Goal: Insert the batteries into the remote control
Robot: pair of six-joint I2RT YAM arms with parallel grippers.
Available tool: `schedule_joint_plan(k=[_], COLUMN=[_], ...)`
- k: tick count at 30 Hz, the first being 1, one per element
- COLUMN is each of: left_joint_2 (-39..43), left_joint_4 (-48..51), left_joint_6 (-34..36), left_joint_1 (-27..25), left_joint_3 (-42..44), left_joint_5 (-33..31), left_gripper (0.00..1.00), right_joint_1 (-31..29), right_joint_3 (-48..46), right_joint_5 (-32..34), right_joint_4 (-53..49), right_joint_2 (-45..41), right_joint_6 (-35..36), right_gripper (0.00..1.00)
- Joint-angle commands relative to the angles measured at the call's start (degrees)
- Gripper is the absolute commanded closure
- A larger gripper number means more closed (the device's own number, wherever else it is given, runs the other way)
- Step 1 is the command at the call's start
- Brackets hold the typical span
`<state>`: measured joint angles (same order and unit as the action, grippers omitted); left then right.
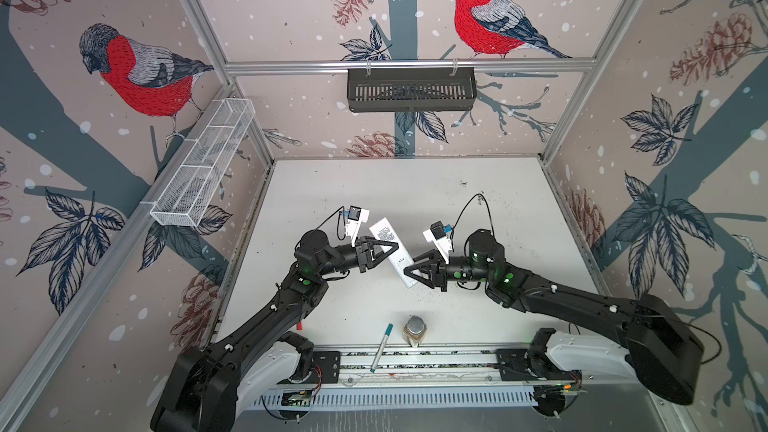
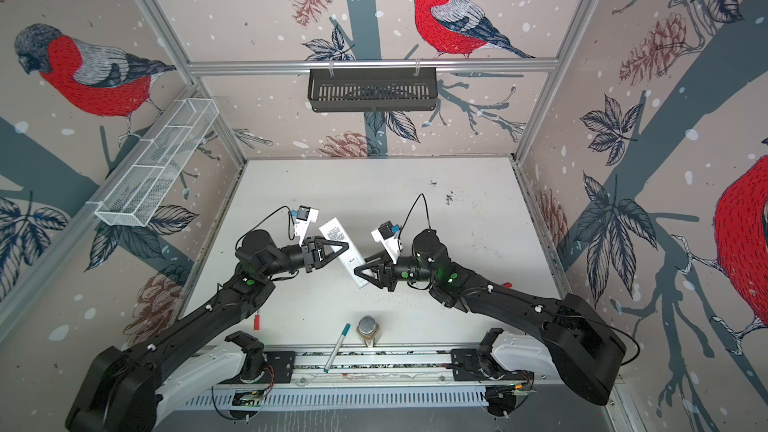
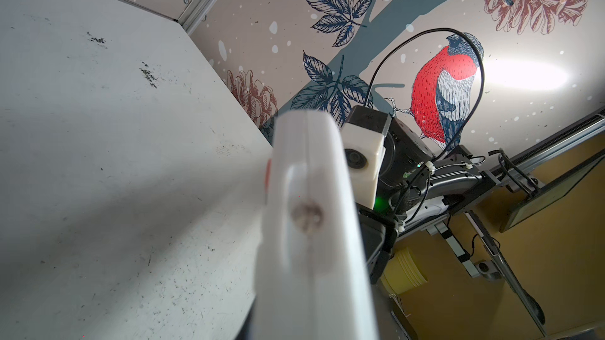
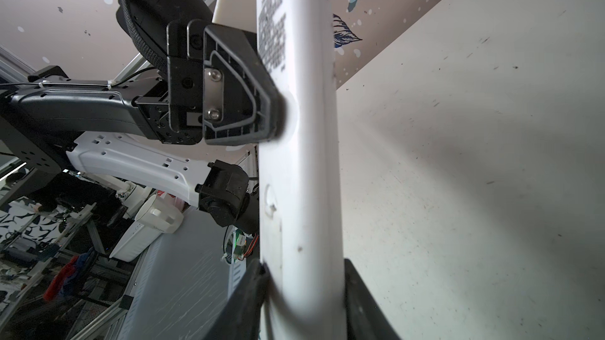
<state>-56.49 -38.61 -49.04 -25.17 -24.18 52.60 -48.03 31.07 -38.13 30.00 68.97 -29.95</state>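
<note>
Both pairs of fingers meet on one thing. Nearest, by the near edge of the counter [image 1: 478,209], a teal marker [image 1: 380,349] lies and a small jar [image 1: 414,330] stands, both well apart from my work. Further in, the remote control [image 1: 400,260] is held above the counter, near its middle. My right fingers [image 4: 363,302] press on both sides of its near-right end. My left fingers [image 4: 235,92] clamp its middle, I think so that one side steadies it while the other opens the bay. Its long axis runs from near-right to far-left, with the label side up. I cannot see the batteries. Farthest, a black basket [image 1: 411,89] hangs on the back wall.
</note>
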Motion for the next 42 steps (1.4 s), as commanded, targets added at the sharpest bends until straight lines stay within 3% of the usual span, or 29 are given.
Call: schedule_joint_plan(k=[1,5,15,18,20,23,26,30,35,38,42], left_joint_2=[0.06,-0.02,1.45,1.65,1.68,1.56,1.97,3.25,3.63,2.88,4.02], left_joint_4=[-10.28,-11.05,-5.69,-3.42,-1.7,0.2,3.13,7.95,22.69,28.96,29.53], left_joint_6=[-3.45,-3.4,0.18,1.43,2.3,3.13,3.83,4.54,10.59,12.63,12.52], left_joint_1=[-0.78,-1.55,-1.55,-1.55,-1.55,-1.3,-0.4,2.25,3.2,3.2,3.2], left_joint_3=[-0.16,-0.4,-0.41,-0.52,-0.64,-0.68,-0.54,0.34,-1.79,-3.17,-2.22], left_joint_5=[5.06,4.99,2.49,0.98,-0.59,-2.83,-6.09,-10.73,-18.32,-21.56,-21.99], left_gripper=[1.0,1.0,1.0,0.94,0.79,0.39,0.07,0.03,0.03,0.03,0.03], right_joint_1=[0.2,0.22,1.03,1.95,2.62,3.61,4.8,5.93,6.0,5.93,5.34], right_joint_3=[0.77,1.6,1.76,1.57,1.11,0.83,0.83,1.76,7.33,9.84,10.95], right_joint_5=[-0.89,-4.93,-8.35,-8.75,-7.96,-6.25,-3.8,6.81,28.75,40.42,49.16], right_joint_4=[-1.06,2.51,5.77,5.86,5.14,1.91,-2.61,-12.67,-30.37,-36.48,-38.34], right_joint_2=[1.25,3.63,4.08,3.43,3.1,0.28,-1.14,-2.46,2.47,8.06,12.5], right_joint_6=[0.16,-1.66,-4.46,-5.52,-5.9,-4.83,-3.03,-0.18,2.45,0.52,-2.75], right_gripper=[0.53,0.53,0.68,0.72,0.75,0.75,0.76,0.76,0.75,0.75,0.76])
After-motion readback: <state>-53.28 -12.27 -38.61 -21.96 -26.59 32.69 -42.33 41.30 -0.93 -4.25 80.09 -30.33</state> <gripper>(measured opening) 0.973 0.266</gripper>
